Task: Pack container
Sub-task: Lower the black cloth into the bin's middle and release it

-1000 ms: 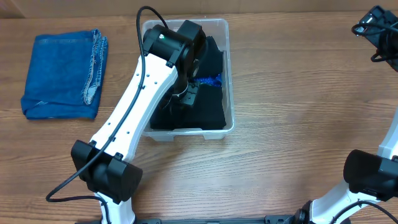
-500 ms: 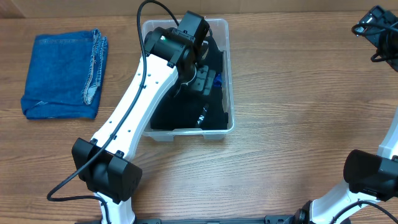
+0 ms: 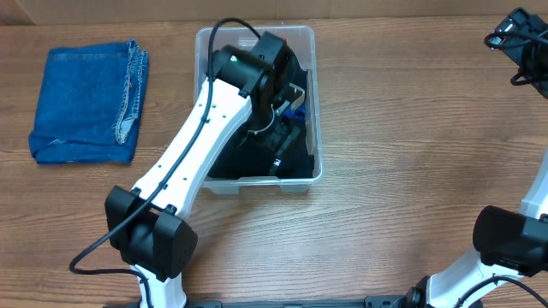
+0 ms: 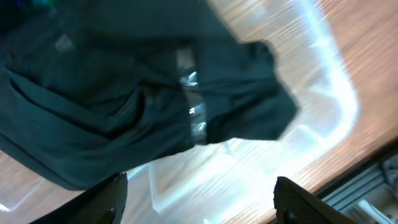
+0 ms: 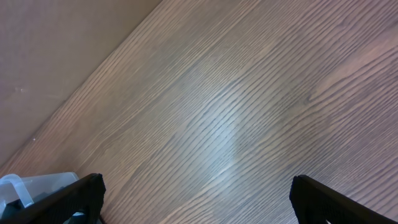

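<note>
The clear container (image 3: 312, 51) stands at the back middle of the table with a black garment (image 3: 291, 158) lying inside it. My left arm reaches over it, and my left gripper (image 3: 285, 115) hangs open just above the garment, beside a small blue patch (image 3: 297, 111). In the left wrist view the black garment (image 4: 143, 106) fills the container (image 4: 339, 93), and my left gripper (image 4: 199, 205) holds nothing between its fingers (image 4: 106, 199). My right gripper (image 3: 516, 47) is far off at the back right, wide open over bare wood (image 5: 205, 199).
A folded blue denim cloth (image 3: 86, 103) lies on the table at the far left. The wooden tabletop (image 3: 411, 171) runs between the container and the right arm. A bit of clear plastic (image 5: 25, 183) shows at the lower left of the right wrist view.
My left gripper was shut low inside the container; it has opened, let go of the black garment and dipped slightly. The right arm has not moved.
</note>
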Controlling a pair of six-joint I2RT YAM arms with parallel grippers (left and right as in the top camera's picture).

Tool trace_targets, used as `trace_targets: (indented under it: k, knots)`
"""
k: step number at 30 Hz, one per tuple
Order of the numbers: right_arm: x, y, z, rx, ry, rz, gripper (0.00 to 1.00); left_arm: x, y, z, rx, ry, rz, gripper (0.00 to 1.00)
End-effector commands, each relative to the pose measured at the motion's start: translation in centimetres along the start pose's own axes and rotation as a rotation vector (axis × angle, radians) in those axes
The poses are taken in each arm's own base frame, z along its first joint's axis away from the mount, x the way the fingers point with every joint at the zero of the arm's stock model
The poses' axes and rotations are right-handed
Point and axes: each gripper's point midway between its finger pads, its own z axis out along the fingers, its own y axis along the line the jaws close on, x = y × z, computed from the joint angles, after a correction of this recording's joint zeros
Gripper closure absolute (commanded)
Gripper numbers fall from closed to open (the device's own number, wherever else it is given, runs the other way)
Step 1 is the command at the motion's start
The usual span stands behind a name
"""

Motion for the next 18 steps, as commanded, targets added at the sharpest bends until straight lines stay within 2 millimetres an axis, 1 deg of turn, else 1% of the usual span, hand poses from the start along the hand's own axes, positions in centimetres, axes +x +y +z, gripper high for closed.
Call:
trace_targets:
  k: [1, 2, 5, 8, 11, 14, 15, 16, 17, 18]
  knots:
    - [-0.3, 0.1, -0.7, -0.005, -0.022, 0.001, 0.00, 0.8, 2.8, 3.0, -0.051, 0.031, -0.133, 0.25]
    - [-0.3, 0.1, -0.7, -0.005, -0.022, 0.001, 0.00, 0.9, 4.0, 4.0, -0.053, 0.024, -0.205, 0.24]
    - [-0.3, 0.1, -0.7, -0.005, -0.022, 0.001, 0.00, 0.9, 5.9, 5.1, -0.057, 0.004, -0.301, 0.25]
    - [-0.3, 0.1, -0.7, -0.005, -0.022, 0.001, 0.00, 0.6, 7.1, 6.0, -0.060, -0.027, -0.338, 0.24]
    - [-0.3, 0.1, -0.7, -0.005, -0.022, 0.001, 0.00, 0.4, 7.6, 7.0, -0.061, -0.046, -0.347, 0.22]
    - [-0.3, 0.1, -0.7, -0.005, -0.022, 0.001, 0.00, 0.1, 7.8, 7.4, -0.062, -0.063, -0.345, 0.23]
    - [-0.3, 0.1, -0.7, -0.005, -0.022, 0.001, 0.00, 0.0, 7.8, 7.4, -0.062, -0.067, -0.343, 0.27]
    - [-0.3, 0.1, -0.7, -0.005, -0.022, 0.001, 0.00, -0.1, 7.8, 7.4, -0.062, -0.070, -0.343, 0.39]
    - [-0.3, 0.1, -0.7, -0.005, -0.022, 0.001, 0.00, -0.1, 7.8, 7.4, -0.062, -0.070, -0.343, 0.63]
    - [-0.3, 0.1, -0.7, -0.005, -0.022, 0.001, 0.00, -0.1, 7.8, 7.4, -0.062, -0.070, -0.343, 0.78]
